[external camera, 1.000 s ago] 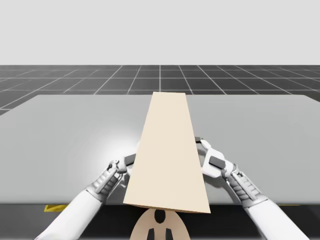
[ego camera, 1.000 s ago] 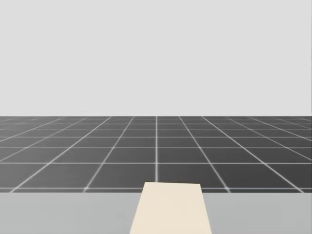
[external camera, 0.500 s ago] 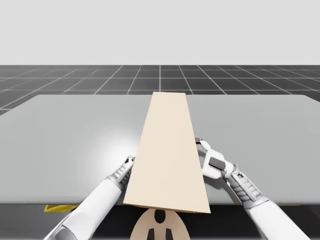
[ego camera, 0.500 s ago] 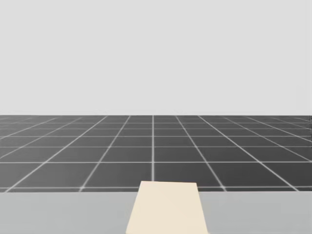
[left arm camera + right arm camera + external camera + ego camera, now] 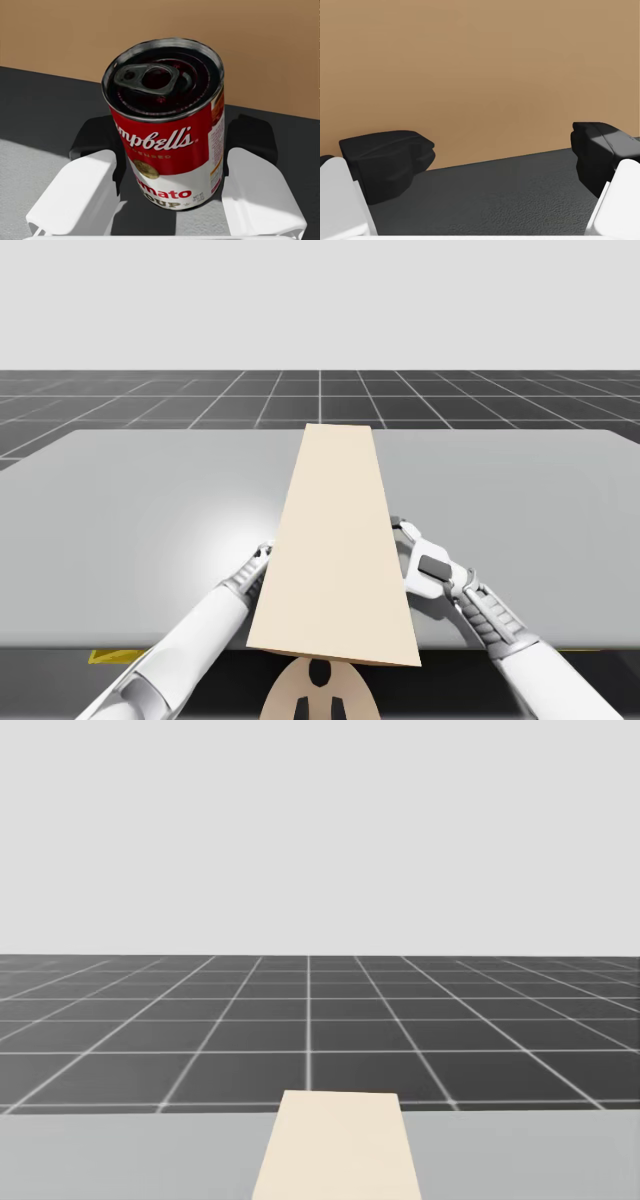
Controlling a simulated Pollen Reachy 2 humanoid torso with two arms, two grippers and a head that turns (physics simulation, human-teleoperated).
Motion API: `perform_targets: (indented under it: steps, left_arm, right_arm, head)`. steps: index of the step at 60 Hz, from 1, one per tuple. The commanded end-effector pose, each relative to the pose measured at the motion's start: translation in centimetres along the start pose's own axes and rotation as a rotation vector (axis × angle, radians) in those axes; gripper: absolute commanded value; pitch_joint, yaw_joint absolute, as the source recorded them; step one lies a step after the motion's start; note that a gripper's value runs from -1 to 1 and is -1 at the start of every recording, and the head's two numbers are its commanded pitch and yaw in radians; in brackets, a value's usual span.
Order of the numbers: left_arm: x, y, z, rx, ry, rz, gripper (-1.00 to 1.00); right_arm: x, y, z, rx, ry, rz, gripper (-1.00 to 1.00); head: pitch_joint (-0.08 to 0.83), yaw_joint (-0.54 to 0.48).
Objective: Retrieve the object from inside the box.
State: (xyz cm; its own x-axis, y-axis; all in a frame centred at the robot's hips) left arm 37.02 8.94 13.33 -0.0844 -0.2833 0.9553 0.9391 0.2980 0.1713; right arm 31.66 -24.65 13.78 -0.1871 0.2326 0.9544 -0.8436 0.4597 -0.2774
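Fingers point(image 5: 95, 142) of my left gripper point(image 5: 172, 145) pressed both sides of a red-and-white can point(image 5: 167, 130), inside the tan box point(image 5: 335, 540) at the middle of the surface's point(image 5: 150, 500) near edge. My right gripper point(image 5: 495, 157) faced a tan box wall, fingers wide apart, nothing between.

A flat grey bench point(image 5: 120, 520) spreads wide under even light, with a soft bright sheen point(image 5: 225, 530) just left of its middle. A short yellow strip point(image 5: 112, 655) shows at its near edge. Beyond the far edge lies a dark floor point(image 5: 150, 405) ruled in pale grid lines, running to a level horizon under a blank pale-grey backdrop point(image 5: 320, 300)
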Motion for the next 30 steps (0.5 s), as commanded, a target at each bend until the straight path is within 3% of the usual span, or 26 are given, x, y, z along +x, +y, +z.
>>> perform_targets:
  steps: [1,14,30]
  left_arm:
    - [0.6,-0.4,-0.4,0.003,-0.048,0.010,1.00]
    - [-0.3,1.6,5.3,0.111,-0.045,0.020,1.00]
    - [-0.5,2.4,11.4,0.213,-0.047,0.012,1.00]
  right_arm:
    - [-0.1,0.5,-0.4,0.025,-0.006,-0.009,-1.00]
    - [-0.1,0.6,-0.4,0.031,-0.006,-0.009,-1.00]
    - [0.0,0.6,-0.2,0.040,-0.009,-0.006,-1.00]
  head:
    - [-0.015,-0.02]
    - [-0.018,-0.02]
    - [-0.020,-0.02]
